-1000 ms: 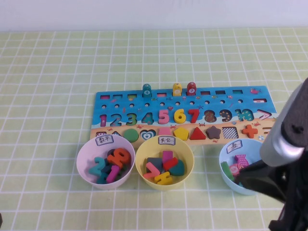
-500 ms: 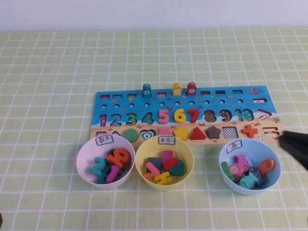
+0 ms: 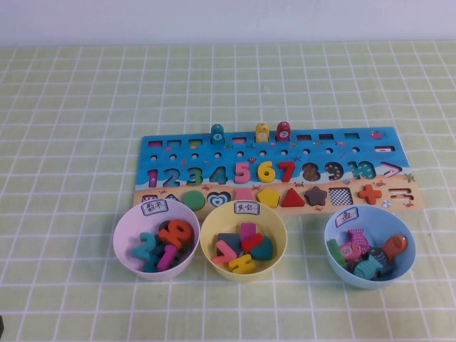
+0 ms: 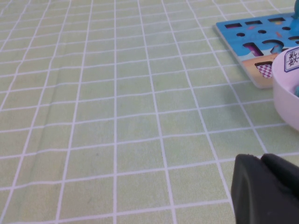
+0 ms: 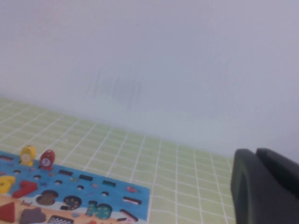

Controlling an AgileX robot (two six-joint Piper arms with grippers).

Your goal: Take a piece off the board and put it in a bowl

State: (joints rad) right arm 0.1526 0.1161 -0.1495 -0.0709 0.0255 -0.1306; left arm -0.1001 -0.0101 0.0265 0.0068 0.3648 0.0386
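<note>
Left gripper [image 4: 265,190]: only a black edge shows in the left wrist view, low over the green checked tablecloth [image 4: 117,116], well away from the bowl-side left corner of the long rectangular puzzle board with blue top and tan strip [image 3: 324,146]; grip state cannot be told. Right gripper [image 5: 264,186]: black edge only, held up above the cloth off the board's right end, facing the pale wall [image 5: 149,56]; grip state cannot be told either. Flat orange-red "10" puzzle piece [image 3: 177,231] is off the board, lying on top of other number pieces inside the pale pink-lilac round bowl with white label [image 3: 120,235], just in front of the board's left part. Yellow round bowl [image 3: 206,239] sits in front of the board's middle, light blue round bowl [image 3: 330,239] in front of its right part.
</note>
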